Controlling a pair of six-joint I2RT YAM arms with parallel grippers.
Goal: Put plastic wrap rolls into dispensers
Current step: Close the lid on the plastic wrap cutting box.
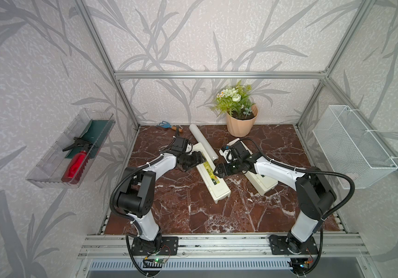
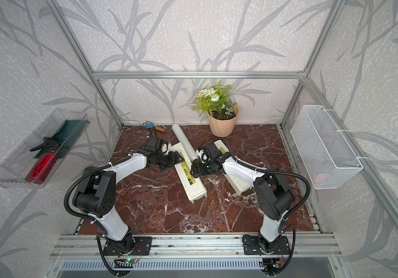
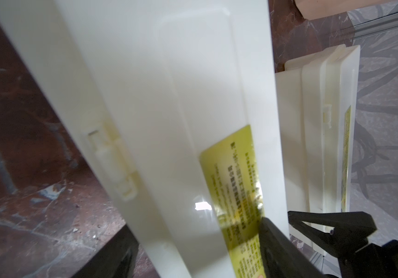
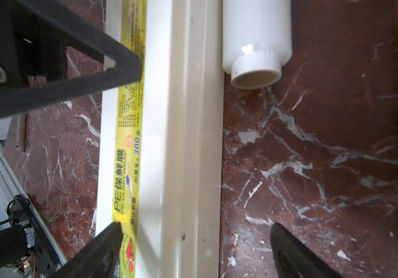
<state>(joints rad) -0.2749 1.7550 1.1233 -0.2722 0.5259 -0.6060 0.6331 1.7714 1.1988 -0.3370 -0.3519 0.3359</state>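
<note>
Red-brown marble tabletop (image 1: 181,204). A white roll (image 1: 204,142) lies outside, touching the central cream box (image 1: 213,183). The left pincer (image 1: 199,160) straddles that box; whether it grips is unclear. The right pincer (image 1: 217,172) gapes wide over the opposite edge. Closing unevenly could skid the box and knock the roll away.

roll (image 1: 204,142): white, flat, alongside middle dispenser (image 1: 217,185) | other dispenser (image 1: 264,184): right, apart
</note>
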